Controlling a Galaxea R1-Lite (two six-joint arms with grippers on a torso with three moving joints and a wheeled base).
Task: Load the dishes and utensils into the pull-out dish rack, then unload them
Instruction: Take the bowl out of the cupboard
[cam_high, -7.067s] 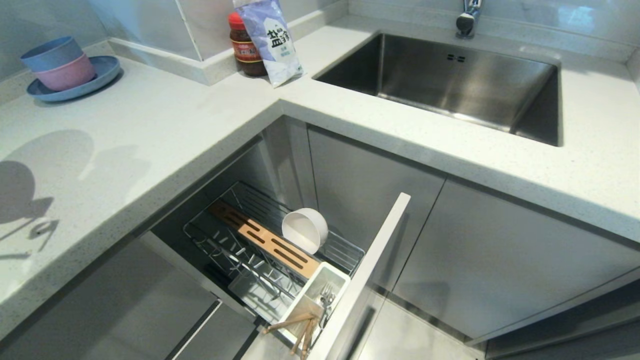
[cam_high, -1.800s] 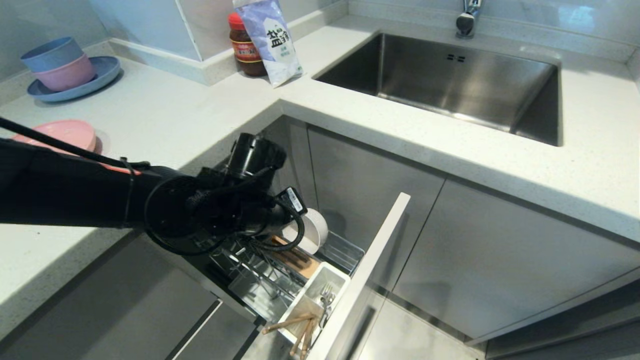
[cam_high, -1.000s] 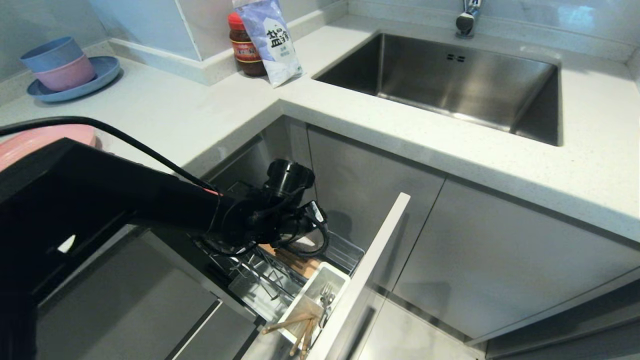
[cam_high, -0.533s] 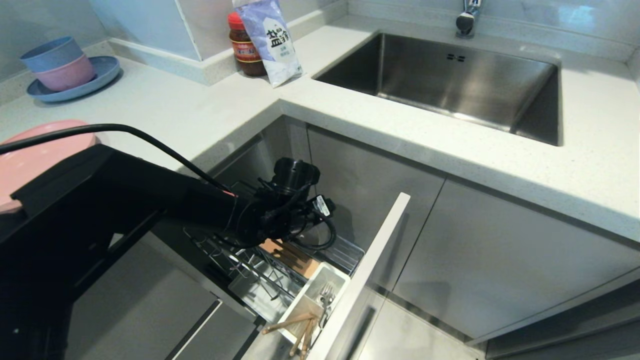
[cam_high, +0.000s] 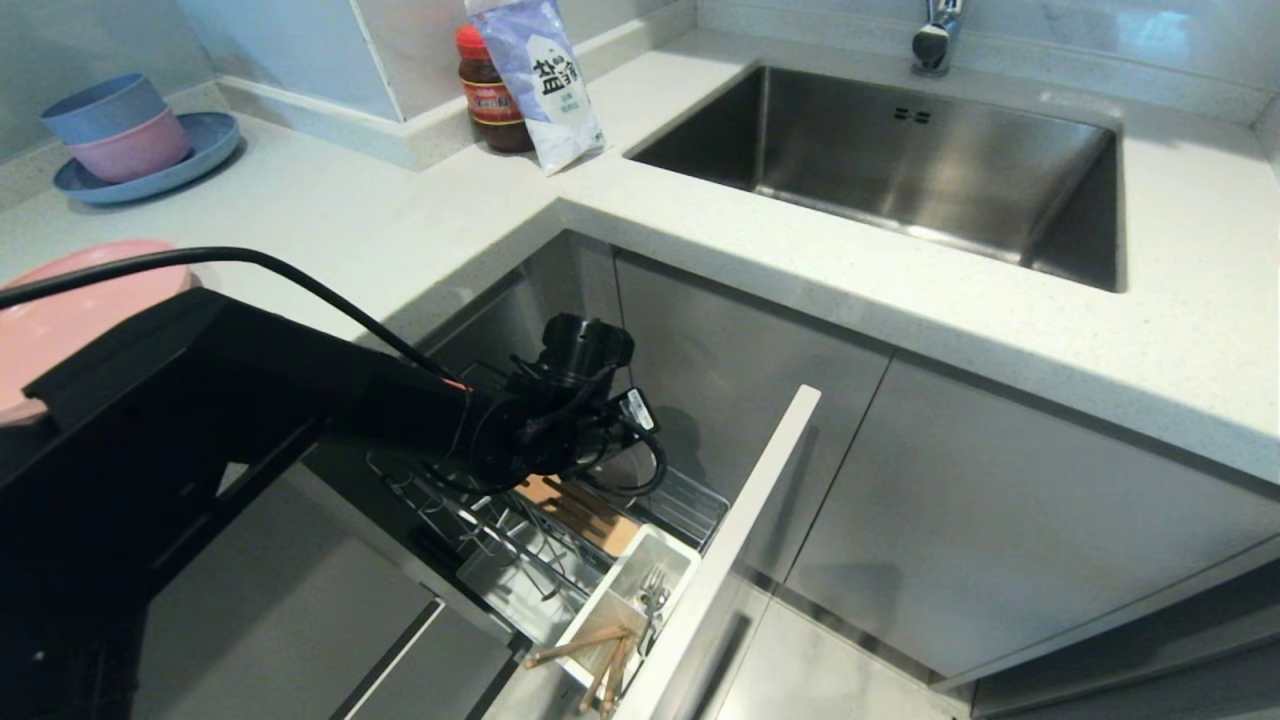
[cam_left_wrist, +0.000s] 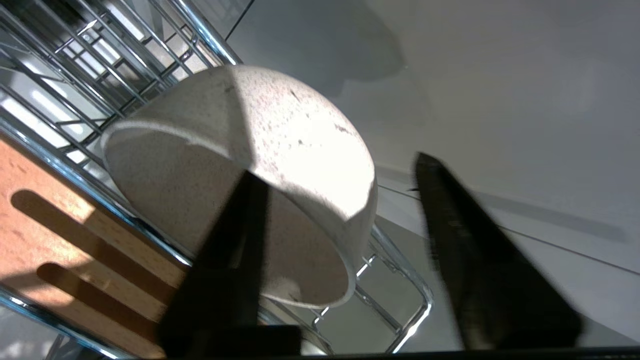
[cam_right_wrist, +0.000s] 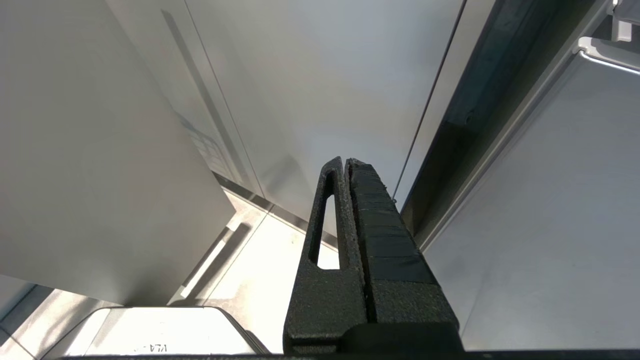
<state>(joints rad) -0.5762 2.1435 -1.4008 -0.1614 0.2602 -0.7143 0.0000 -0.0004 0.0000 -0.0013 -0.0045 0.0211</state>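
Straddling bowl (cam_left_wrist: 280, 165) rim | left tool (cam_left_wrist: 345, 200) parted, one finger inside, one outside, not clamped | bowl tilted in dish rack (cam_high: 690, 505), 5 o'clock of bench (cam_high: 330, 230) corner | risk: smooth rim slips if closure off-centre

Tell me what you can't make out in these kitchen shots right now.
- Off-white round bowl: head view, hidden behind the left gripper's wrist.
- Left gripper's hold: left wrist view, one finger lies across the bowl's mouth, the other stands clear; contact unclear.
- Flat round pink plate: head view, partly covered by the arm.
- Light wooden chopsticks: head view, ends hard to follow.
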